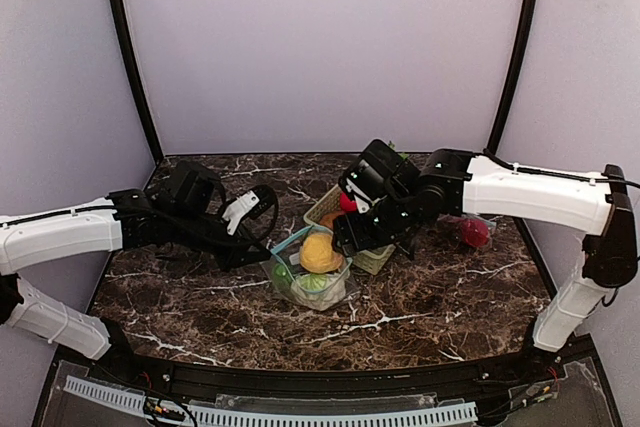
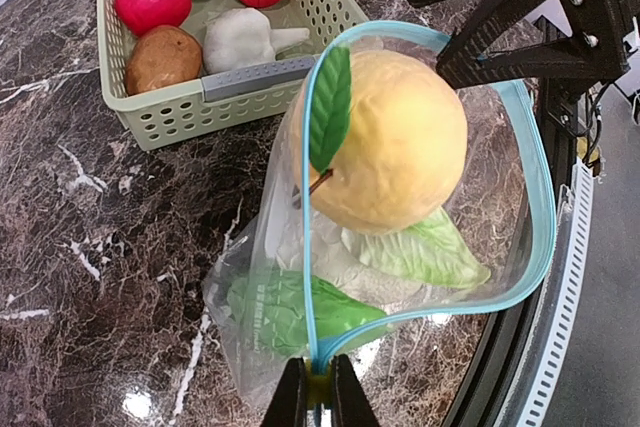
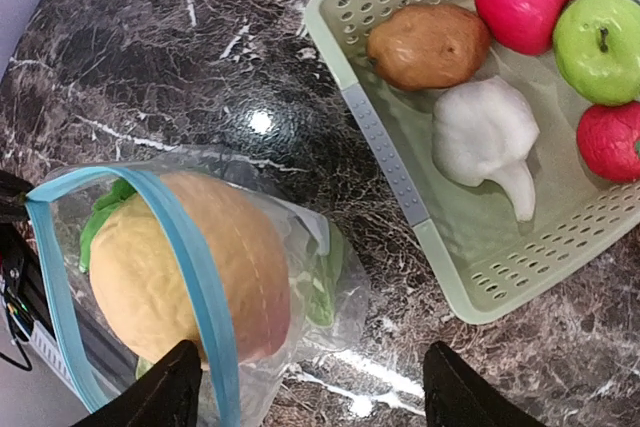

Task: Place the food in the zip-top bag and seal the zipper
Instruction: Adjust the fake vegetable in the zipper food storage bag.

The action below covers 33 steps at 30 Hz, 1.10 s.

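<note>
The left gripper [image 2: 319, 392] is pinched tight on the blue zipper rim [image 2: 306, 247] of a clear plastic zip-top bag [image 2: 245, 247], holding one end of its mouth. Behind it the left arm [image 1: 60, 232] stretches low across the dark marble table [image 3: 180, 57] from the left towards the centre.

The right gripper [image 3: 310, 397] hangs over the bag with its fingers spread wide and nothing between them. The right arm [image 1: 530, 192] reaches in from the right, forearm near level and wrist bent downward.

The bag's mouth gapes open. A large yellow-orange toy fruit with a green leaf [image 2: 400, 147] sits in it, on top of a green leafy toy vegetable [image 2: 275, 312].

Just beside the bag stands a pale green lattice basket [image 3: 385, 152]. It holds a brown potato [image 3: 427, 45], a pink-red round fruit [image 3: 522, 2], a green apple [image 3: 598, 45], a white bulb-shaped vegetable [image 3: 485, 137] and a red bumpy fruit [image 3: 610, 139].

A lone dark red fruit [image 1: 475, 232] lies on the table under the right arm.
</note>
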### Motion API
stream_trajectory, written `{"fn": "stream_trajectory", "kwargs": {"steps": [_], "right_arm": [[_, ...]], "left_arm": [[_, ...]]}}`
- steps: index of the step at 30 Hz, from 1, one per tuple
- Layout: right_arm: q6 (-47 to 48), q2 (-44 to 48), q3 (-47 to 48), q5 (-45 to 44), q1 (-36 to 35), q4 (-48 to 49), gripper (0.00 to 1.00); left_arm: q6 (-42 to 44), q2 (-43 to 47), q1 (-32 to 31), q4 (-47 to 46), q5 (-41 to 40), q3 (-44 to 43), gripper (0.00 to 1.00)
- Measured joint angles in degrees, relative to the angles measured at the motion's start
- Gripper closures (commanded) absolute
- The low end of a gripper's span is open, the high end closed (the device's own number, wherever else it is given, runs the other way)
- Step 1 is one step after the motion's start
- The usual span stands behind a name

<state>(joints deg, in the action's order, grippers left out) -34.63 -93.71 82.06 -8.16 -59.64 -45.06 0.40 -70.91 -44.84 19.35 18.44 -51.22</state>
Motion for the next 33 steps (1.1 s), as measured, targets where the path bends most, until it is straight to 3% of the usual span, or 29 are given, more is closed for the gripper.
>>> {"fn": "stream_trajectory", "kwargs": {"steps": [5, 13, 33], "right_arm": [[1.86, 0.09, -0.11, 2.14, 0.0, 2.6, 0.07], [2.95, 0.09, -0.33, 6.62, 0.0, 6.23, 0.04], [-0.24, -5.22, -2.19, 5.55, -0.22, 9.29, 0.21]], "left_arm": [[0.02, 0.02, -0.44, -0.07, 0.22, 0.0, 0.99], [0.02, 0.02, -0.46, -0.46, 0.2, 0.02, 0.99], [0.2, 0.42, -0.7, -0.48, 0.2, 0.02, 0.99]]}}
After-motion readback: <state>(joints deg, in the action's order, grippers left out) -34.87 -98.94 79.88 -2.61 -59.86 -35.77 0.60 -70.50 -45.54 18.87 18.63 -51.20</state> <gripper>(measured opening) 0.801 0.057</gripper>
